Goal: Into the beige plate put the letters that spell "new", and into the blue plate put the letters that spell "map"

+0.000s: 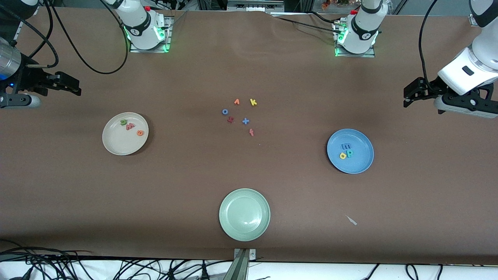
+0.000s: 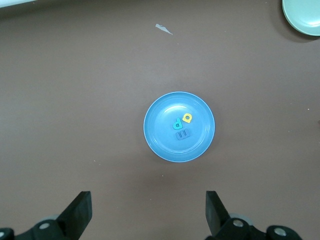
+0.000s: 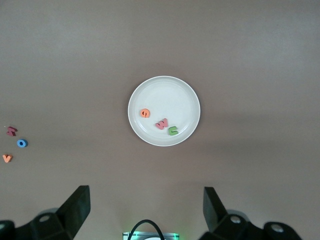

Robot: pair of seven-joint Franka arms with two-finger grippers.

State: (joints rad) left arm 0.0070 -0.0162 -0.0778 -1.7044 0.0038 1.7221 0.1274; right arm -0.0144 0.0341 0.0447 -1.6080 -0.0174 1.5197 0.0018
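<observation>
The beige plate (image 1: 120,144) lies toward the right arm's end of the table. In it are the green n (image 1: 123,122), the salmon w (image 1: 130,126) and the orange e (image 1: 140,133). The blue plate (image 1: 358,163) lies toward the left arm's end and holds the dark blue m (image 1: 346,146), the yellow a (image 1: 342,156) and the teal p (image 1: 349,153). My left gripper (image 1: 412,93) hangs open and empty over bare table at its end. My right gripper (image 1: 68,83) hangs open and empty at the other end. Each wrist view looks down on its own plate: blue plate (image 2: 160,140), beige plate (image 3: 170,95).
Several loose foam letters lie mid-table, among them an orange v (image 1: 236,102), a yellow k (image 1: 253,102), a blue o (image 1: 225,111) and a red f (image 1: 251,132). A pale green plate (image 1: 233,225) sits nearest the front camera. A small white scrap (image 1: 352,220) lies beside it.
</observation>
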